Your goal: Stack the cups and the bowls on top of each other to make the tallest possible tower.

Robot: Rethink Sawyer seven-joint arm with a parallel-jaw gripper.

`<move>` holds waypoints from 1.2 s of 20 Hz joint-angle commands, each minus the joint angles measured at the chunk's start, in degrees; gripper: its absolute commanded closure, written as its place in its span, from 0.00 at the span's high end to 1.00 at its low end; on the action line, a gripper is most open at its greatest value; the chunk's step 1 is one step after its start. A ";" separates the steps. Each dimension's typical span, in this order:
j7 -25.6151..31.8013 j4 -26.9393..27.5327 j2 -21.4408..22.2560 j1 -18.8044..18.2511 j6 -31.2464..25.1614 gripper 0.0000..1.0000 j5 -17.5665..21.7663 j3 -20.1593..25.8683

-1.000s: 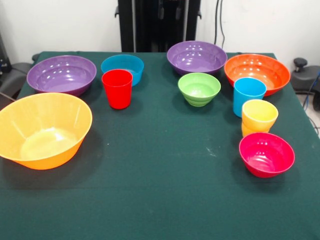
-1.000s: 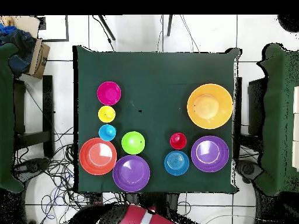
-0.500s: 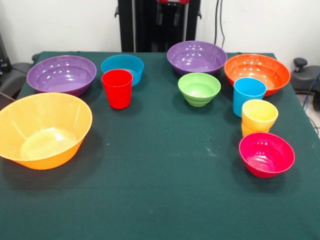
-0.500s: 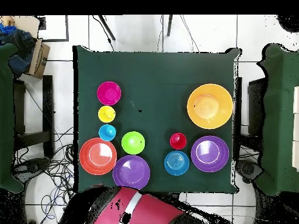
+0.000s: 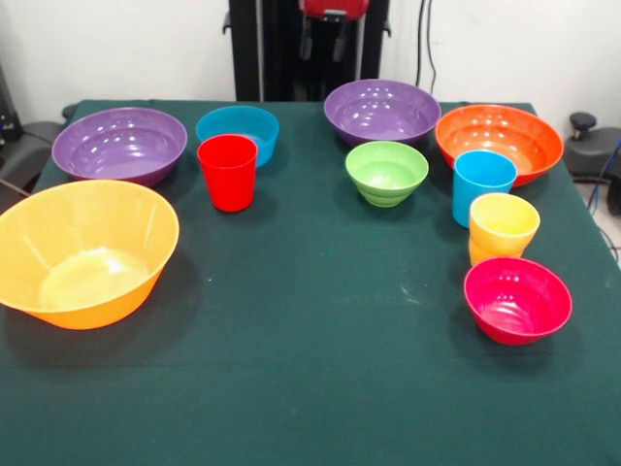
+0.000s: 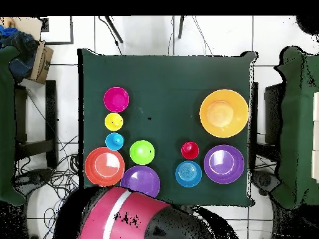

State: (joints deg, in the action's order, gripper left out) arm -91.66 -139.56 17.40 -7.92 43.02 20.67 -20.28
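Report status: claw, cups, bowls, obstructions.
Claw at far table edge, holding nothing, open. Cups and bowls separate on table, except yellow cup stacked in another cup. No obstructions.

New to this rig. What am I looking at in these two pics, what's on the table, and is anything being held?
It is one robot arm at a table covered in green cloth. One picture looks across the table at the robot; the other looks straight down, with the robot's red and black arm at the bottom edge. In the front view only the claw shows, at the top edge; it is open, and it holds nothing.

On the cloth, all apart except two stacked cups: a yellow-orange bowl, two purple bowls, an orange bowl, a blue bowl, a green bowl, a pink bowl, plus a red cup, a light blue cup and a yellow cup stacked in another cup.
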 commanded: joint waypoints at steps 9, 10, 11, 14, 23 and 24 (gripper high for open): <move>-13.89 2.85 -15.35 4.15 3.82 1.00 -2.46 0.61; -14.18 2.83 -15.77 4.42 4.32 1.00 -2.58 0.55; -14.50 2.80 -16.24 4.65 4.87 1.00 -2.78 0.54; -15.73 2.63 -18.06 5.26 7.15 1.00 -3.29 0.39; -15.81 2.92 -18.55 5.72 6.79 1.00 -2.91 0.82; -15.86 3.09 -18.71 5.76 6.84 1.00 -2.74 0.80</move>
State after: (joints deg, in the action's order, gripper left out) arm -99.59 -135.83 7.93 -3.23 63.44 18.09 -22.14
